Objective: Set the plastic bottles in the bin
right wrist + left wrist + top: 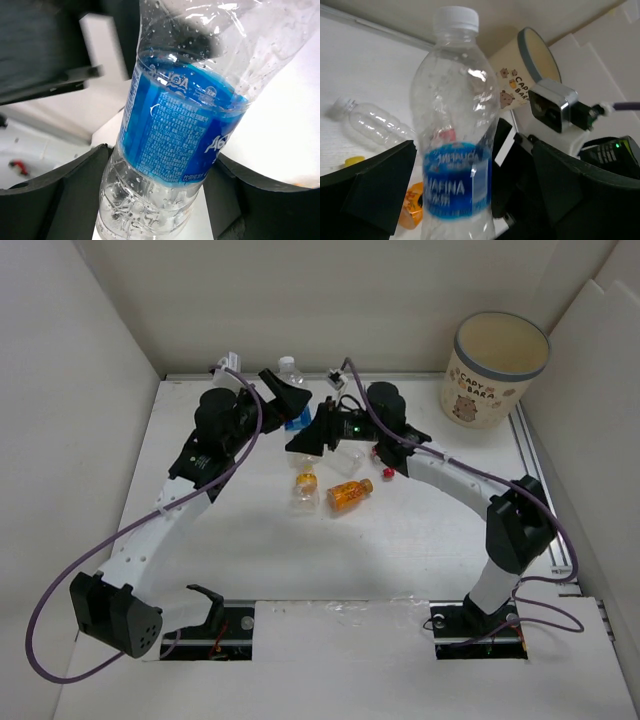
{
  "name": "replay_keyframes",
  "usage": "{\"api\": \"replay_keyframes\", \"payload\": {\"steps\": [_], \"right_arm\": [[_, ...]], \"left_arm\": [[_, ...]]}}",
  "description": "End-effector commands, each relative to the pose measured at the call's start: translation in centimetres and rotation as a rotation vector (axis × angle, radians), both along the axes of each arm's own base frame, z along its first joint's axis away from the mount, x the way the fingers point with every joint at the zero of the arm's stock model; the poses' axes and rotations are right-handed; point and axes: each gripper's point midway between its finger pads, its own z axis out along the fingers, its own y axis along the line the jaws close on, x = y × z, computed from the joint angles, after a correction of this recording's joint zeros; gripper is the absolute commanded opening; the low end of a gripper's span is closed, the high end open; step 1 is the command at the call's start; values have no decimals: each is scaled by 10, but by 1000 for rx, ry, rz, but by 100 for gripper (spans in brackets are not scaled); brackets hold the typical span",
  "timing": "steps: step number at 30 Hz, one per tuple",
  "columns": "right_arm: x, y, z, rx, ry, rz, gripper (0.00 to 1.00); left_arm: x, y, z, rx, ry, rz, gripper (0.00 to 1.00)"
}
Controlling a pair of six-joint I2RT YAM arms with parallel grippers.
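One blue-labelled bottle [452, 100] between both hands: left hand [472, 150] released, right hand [160, 155] grasping it; bin [490, 390] far right, nearer right arm [470, 475].

The clear plastic bottle with a blue label [452, 125] is smooth and shiny, with tiny wet drops on it. The round cream paper tub [505, 62] looks dull. The white table [400, 540] looks matt.
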Motion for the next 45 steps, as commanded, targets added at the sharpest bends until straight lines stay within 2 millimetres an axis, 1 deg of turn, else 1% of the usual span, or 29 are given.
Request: {"api": "replay_keyframes", "payload": {"steps": [1, 2, 3, 4, 6, 7, 8, 10, 11, 13, 14, 16, 18, 19, 21, 23, 24, 25, 26, 28, 29, 30, 33, 37, 41, 42, 43, 44, 45], "right_arm": [[51, -31, 44, 75, -66, -125, 0], [62, -44, 52, 75, -70, -167, 0], [79, -59, 56, 67, -79, -223, 0], [108, -91, 65, 58, -85, -315, 0], [138, -131, 80, 52, -106, -447, 0], [169, -174, 88, 47, -120, -595, 0], [181, -198, 106, 52, -135, -669, 0], [206, -244, 123, 56, -152, -810, 0], [220, -282, 142, 63, -175, -906, 0], [241, -324, 145, 49, -176, -1051, 0], [252, -359, 148, 22, -209, -1174, 0], [265, -392, 155, -26, -241, -1288, 0], [273, -437, 163, -85, -281, -1452, 0], [284, -451, 149, -116, -263, -1492, 0], [292, -484, 141, -157, -252, -1574, 0], [305, -494, 127, -195, -224, -1593, 0], [307, -507, 122, -209, -210, -1631, 0], [308, -509, 123, -225, -215, -1638, 2], [315, -512, 111, -251, -198, -1643, 19], [316, -526, 104, -272, -178, -1689, 76], [316, -530, 106, -279, -172, -1711, 84], [317, -534, 104, -293, -175, -1727, 100], [312, -540, 109, -299, -169, -1745, 100], [296, -544, 129, -285, -189, -1784, 100], [270, -521, 148, -274, -186, -1794, 100], [265, -505, 150, -276, -183, -1767, 100], [261, -494, 136, -300, -157, -1732, 100], [245, -480, 155, -270, -185, -1698, 100], [238, -464, 156, -264, -187, -1637, 100]], "left_arm": [[-9, 2, 80, -97, -197, -5, 100], [-8, 6, 81, -91, -183, 15, 100], [-5, 16, 93, -94, -194, 79, 100], [-3, 24, 95, -86, -182, 123, 100], [2, 41, 87, -45, -134, 220, 100], [5, 43, 84, -17, -125, 234, 100], [5, 46, 80, 5, -119, 243, 100], [9, 45, 64, 59, -99, 239, 100], [9, 45, 57, 73, -92, 237, 100], [11, 45, 43, 97, -75, 234, 100], [12, 43, 29, 118, -58, 223, 100], [12, 38, 17, 130, -55, 192, 100], [12, 37, 13, 143, -59, 178, 100], [11, 35, 13, 150, -63, 168, 100], [17, 31, 1, 166, -31, 154, 100], [21, 29, -11, 182, -1, 152, 100], [21, 29, -11, 182, -1, 152, 100], [23, 28, -15, 187, 8, 151, 100], [26, 27, -20, 193, 19, 150, 100], [29, 27, -26, 201, 31, 158, 100], [30, 28, -32, 213, 50, 165, 100], [33, 27, -39, 225, 71, 163, 100], [38, 30, -53, 251, 107, 183, 100], [39, 31, -75, 272, 158, 191, 100], [44, 29, -110, 312, 229, 183, 100], [45, 26, -117, 316, 243, 170, 100], [46, 26, -124, 333, 254, 165, 100], [48, 24, -144, 356, 301, 152, 100], [49, 20, -151, 374, 317, 127, 100]]}}
